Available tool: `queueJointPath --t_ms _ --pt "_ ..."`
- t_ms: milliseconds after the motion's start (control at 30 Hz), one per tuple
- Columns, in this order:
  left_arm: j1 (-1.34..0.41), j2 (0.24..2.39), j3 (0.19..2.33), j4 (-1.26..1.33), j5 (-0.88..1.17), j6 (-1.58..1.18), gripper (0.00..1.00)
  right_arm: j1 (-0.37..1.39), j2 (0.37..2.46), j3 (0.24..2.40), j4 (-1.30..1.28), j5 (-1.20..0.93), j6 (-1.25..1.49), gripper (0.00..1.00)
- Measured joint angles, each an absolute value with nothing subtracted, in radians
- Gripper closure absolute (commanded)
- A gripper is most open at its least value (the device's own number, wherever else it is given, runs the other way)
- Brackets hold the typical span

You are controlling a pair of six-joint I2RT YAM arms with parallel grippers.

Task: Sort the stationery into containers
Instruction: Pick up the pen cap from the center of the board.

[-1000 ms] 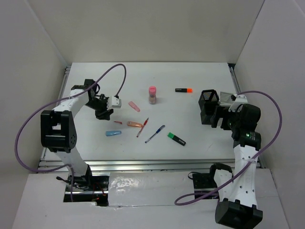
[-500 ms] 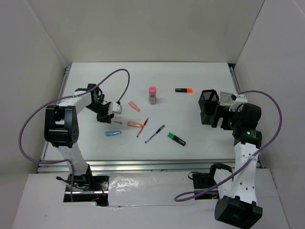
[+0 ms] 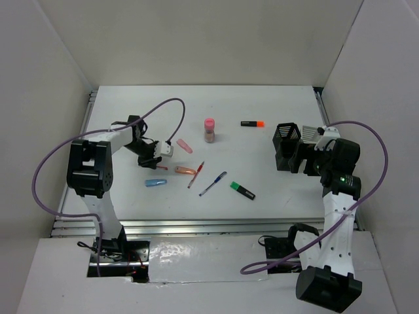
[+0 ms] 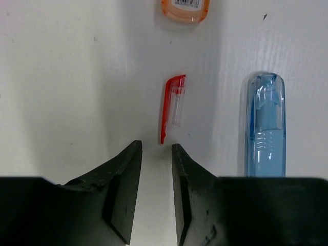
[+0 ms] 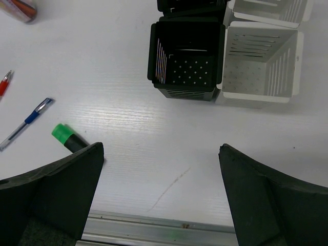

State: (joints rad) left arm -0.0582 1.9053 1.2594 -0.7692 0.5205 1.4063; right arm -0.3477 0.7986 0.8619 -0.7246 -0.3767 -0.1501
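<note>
White table (image 3: 262, 104), white walls. Left gripper (image 4: 156, 154) hovers low, jaws a narrow slit apart and empty. Small red translucent pen cap (image 4: 172, 105) lies just ahead of it, with a blue translucent highlighter (image 4: 265, 125) beside. Step, as judged: approach for pickup. Next: advance, straddle the cap, descend. Right gripper (image 5: 160, 154) is spread wide and empty near the square black mesh cup (image 5: 187, 61).

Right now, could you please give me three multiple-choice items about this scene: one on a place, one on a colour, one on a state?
1. Where does the white tray stand?
A) inside the black mesh cup
B) right beside it
C) far from it

2. The cap of the highlighter near the right gripper is:
A) orange
B) pink
C) green

3. The right gripper is:
A) open and empty
B) shut on a pen
C) shut on the tray

Answers: 1 B, their walls stand side by side; 2 C, a green cap on a black body; 3 A, its jaws stand wide apart with nothing between.
</note>
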Motion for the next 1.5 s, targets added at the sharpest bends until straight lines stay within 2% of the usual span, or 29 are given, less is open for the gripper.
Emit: queueJointPath --t_ms 400,867,933,1233,1500 --pt "-0.107 1.929 1.298 -0.788 0.498 1.407 0.67 -0.348 0.807 0.866 -0.726 -0.379 -0.155 0.0" --pt "-0.125 1.938 1.309 -0.811 0.458 1.412 0.93 -0.348 0.809 0.87 -0.729 -0.38 -0.163 0.0" --pt "-0.126 1.937 1.308 -0.809 0.458 1.41 1.0 -0.348 0.807 0.886 -0.73 -0.384 -0.162 0.0" --pt "-0.117 1.925 1.312 -0.824 0.479 1.325 1.0 -0.348 0.722 0.986 -0.69 -0.478 -0.077 0.05" --pt "-0.071 1.818 1.494 -1.027 0.786 1.194 1.0 -0.313 0.803 1.058 -0.625 -0.736 0.038 0.02"
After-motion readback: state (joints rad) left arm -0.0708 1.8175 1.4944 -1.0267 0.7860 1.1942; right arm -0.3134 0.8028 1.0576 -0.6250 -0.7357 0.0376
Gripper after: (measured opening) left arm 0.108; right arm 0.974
